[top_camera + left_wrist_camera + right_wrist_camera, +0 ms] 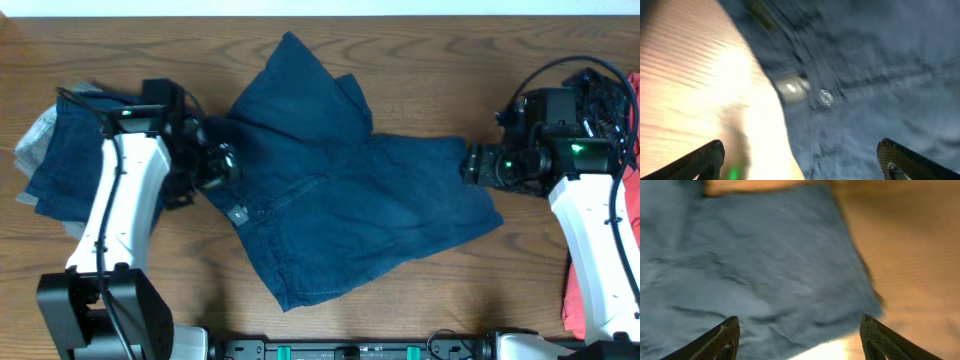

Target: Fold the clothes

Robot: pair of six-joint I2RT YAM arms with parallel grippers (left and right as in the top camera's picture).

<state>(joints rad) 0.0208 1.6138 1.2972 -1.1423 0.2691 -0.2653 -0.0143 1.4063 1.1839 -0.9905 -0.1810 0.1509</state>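
Note:
A pair of dark blue shorts [340,190] lies spread and rumpled on the middle of the wooden table. My left gripper [222,165] is open above the shorts' left waistband edge; the left wrist view shows the fabric [880,85] with a metal button [824,97] between the spread fingers [802,162]. My right gripper [472,163] is open above the shorts' right leg end; the right wrist view shows the cloth [765,270] and its corner between the fingers [797,340]. Neither gripper holds anything.
A stack of folded dark blue and grey clothes [55,140] sits at the far left. A red garment [632,230] lies at the right edge with black cables [605,85] above it. Bare wooden table [420,300] lies in front.

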